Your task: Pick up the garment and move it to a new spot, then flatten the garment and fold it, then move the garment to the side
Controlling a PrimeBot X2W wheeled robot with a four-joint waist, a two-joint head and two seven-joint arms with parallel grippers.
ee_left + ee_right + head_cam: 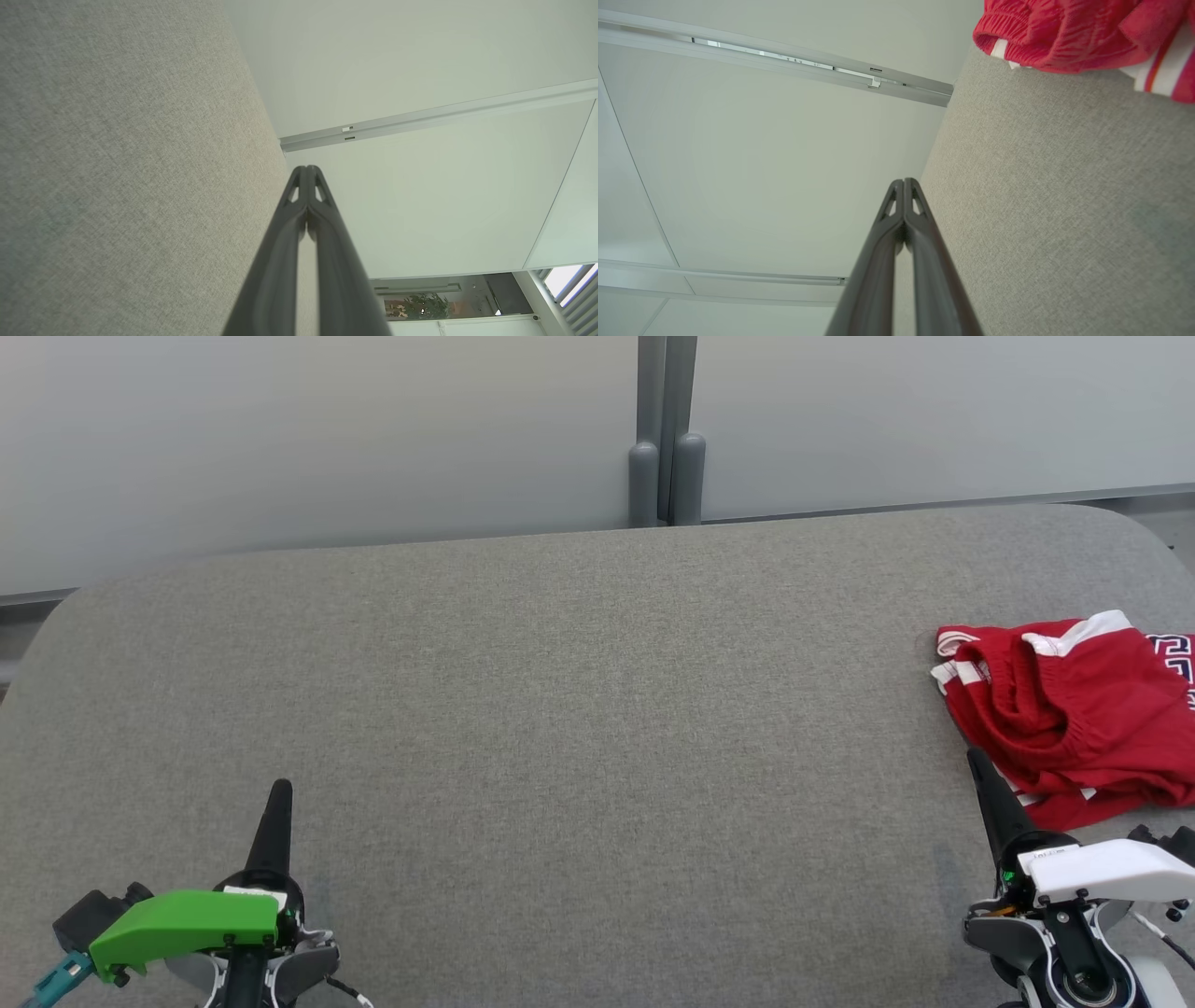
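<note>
The red garment [1074, 709] is lying bunched at the bench's [560, 709] far right, just ahead and right of the right gripper [977, 758], so that arm is sitting nearer while the left gripper [280, 789] is hovering well apart, both pairs of fingers pinched together, empty.

The crumpled red cloth garment [1074, 709] has white stripes along its edges and dark navy lettering on one side. The flat woven fabric tabletop [560, 709] is mottled grey. The left gripper [280, 791] is black under a bright green plastic cover [187, 919]. The right gripper [977, 758] is black under a white plastic cover [1102, 868]. The smooth wall panels [280, 429] are pale grey-green.
</note>
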